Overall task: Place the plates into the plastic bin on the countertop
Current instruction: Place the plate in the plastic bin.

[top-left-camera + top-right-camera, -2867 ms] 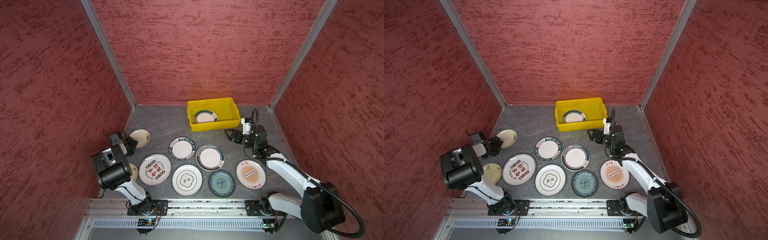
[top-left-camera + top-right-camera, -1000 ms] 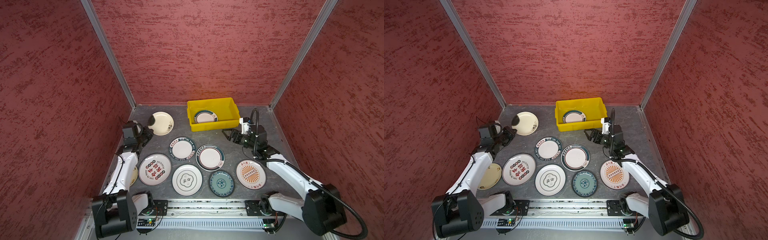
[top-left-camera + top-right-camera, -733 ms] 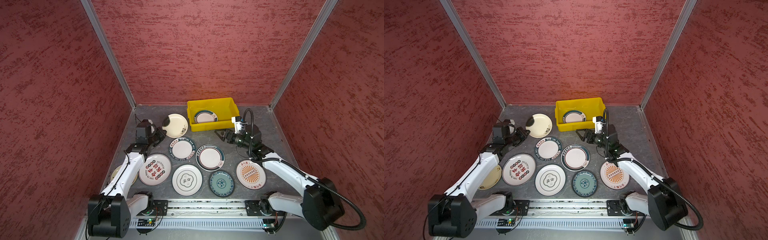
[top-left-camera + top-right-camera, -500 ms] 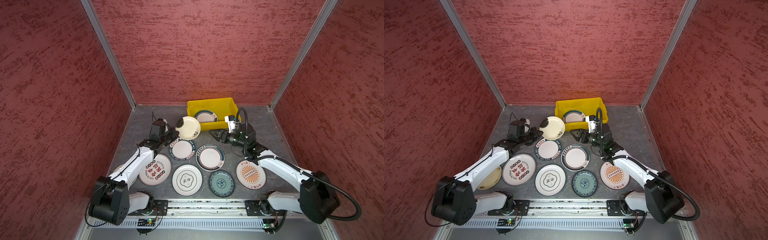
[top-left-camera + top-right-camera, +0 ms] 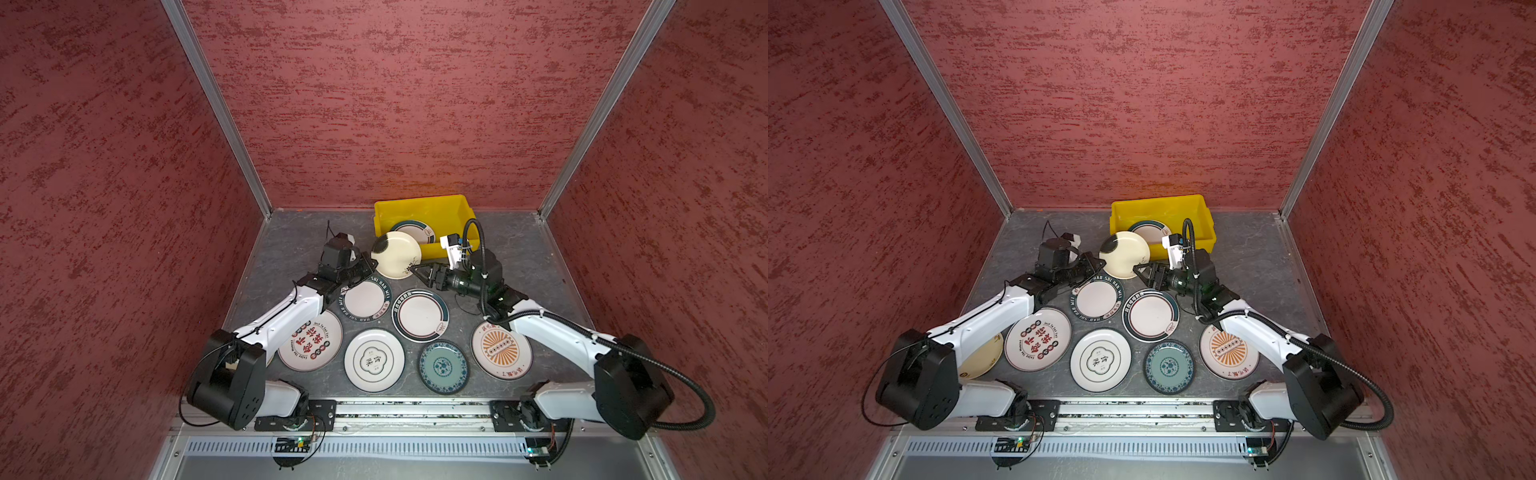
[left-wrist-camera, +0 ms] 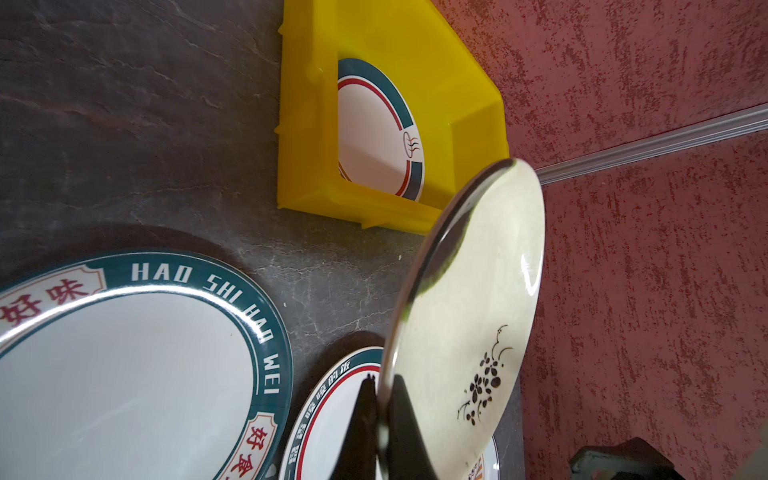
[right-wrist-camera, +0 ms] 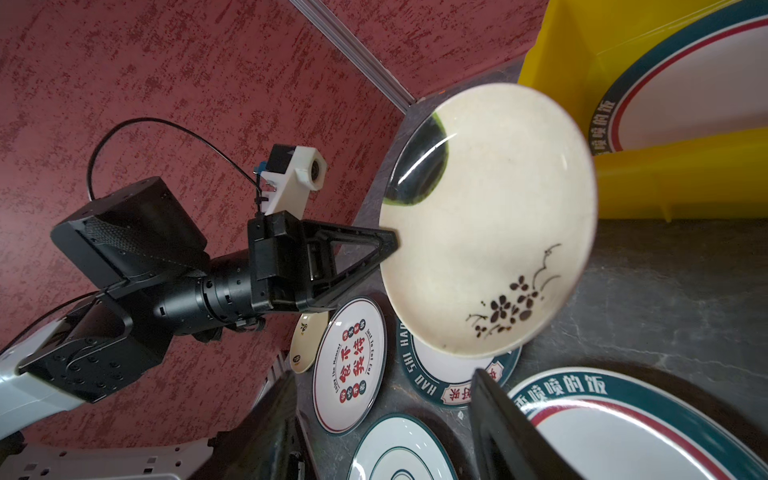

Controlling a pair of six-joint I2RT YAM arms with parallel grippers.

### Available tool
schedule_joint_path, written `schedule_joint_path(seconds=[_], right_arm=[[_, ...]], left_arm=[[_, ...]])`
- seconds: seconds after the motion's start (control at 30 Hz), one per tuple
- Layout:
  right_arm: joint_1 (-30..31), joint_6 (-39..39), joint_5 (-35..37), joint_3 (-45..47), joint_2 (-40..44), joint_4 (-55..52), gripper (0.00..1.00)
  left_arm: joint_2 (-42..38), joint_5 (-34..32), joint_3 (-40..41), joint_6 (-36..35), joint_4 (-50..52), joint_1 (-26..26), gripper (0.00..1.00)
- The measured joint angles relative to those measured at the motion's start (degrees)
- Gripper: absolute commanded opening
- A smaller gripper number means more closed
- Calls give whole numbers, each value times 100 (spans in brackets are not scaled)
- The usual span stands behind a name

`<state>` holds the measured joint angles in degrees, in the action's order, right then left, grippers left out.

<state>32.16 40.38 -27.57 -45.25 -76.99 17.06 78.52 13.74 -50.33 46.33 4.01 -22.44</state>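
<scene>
My left gripper (image 5: 371, 266) (image 6: 380, 386) is shut on the rim of a cream plate (image 5: 395, 254) (image 7: 490, 216) with a dark flower print. The plate hangs tilted above the countertop (image 5: 291, 241), just in front of the yellow plastic bin (image 5: 419, 208) (image 6: 307, 124). My right gripper (image 5: 411, 268) (image 7: 384, 374) is open at the plate's opposite edge, its fingers spread just short of the rim. One teal-rimmed plate (image 5: 411, 230) lies in the bin. Several plates lie flat on the countertop, among them a lettered one (image 5: 365, 300) and a teal-blue one (image 5: 443, 366).
Red textured walls close in the back and both sides. A second cream plate (image 5: 980, 357) lies half under my left arm at the near left. An orange-print plate (image 5: 500, 350) sits beneath my right forearm. A metal rail (image 5: 415, 411) runs along the front edge.
My left arm has carried the cream plate rightward from the far left to just in front of the bin. My right gripper has moved left to meet it, and its jaws have narrowed somewhat.
</scene>
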Motion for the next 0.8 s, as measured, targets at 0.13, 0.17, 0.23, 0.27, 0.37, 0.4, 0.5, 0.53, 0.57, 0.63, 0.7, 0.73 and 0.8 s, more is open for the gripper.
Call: schedule_joint_path(seconds=[0.13,0.17,0.23,0.27,0.37,0.4,0.5,0.53,0.57,0.63,0.7,0.73,0.8], right_arm=[[2,-31,-35,-122,-120,-22,63],[4,-31,-42,-129,-133,-20,63],[7,-35,-46,-129,-138,-39,63],[7,-50,-44,-129,-138,-59,63],[9,-136,28,-131,-133,-192,63],[11,-166,76,-129,-133,-251,64],[15,-273,240,-133,-125,-468,64],[15,-304,289,-142,-122,-540,64],[17,-337,348,-173,-122,-625,64],[17,-380,424,-223,-122,-702,64],[17,-400,479,-249,-111,-710,64],[17,-404,498,-258,-101,-713,64],[17,-420,540,-282,-96,-706,64]], left_arm=[[-101,4,0,39,-81,-17,0],[-129,7,0,42,-105,-20,0],[-168,11,0,44,-138,-20,0],[-184,11,0,46,-151,-24,0],[-203,13,0,61,-153,-37,0],[-210,17,0,66,-153,-39,0],[-249,33,0,83,-151,-44,0],[-278,35,0,83,-151,-46,0],[-304,42,0,87,-153,-46,0],[-352,72,0,120,-162,-46,0],[-372,118,0,166,-205,-46,0],[-369,142,4,190,-236,-46,0],[-372,190,20,243,-291,-50,0]])
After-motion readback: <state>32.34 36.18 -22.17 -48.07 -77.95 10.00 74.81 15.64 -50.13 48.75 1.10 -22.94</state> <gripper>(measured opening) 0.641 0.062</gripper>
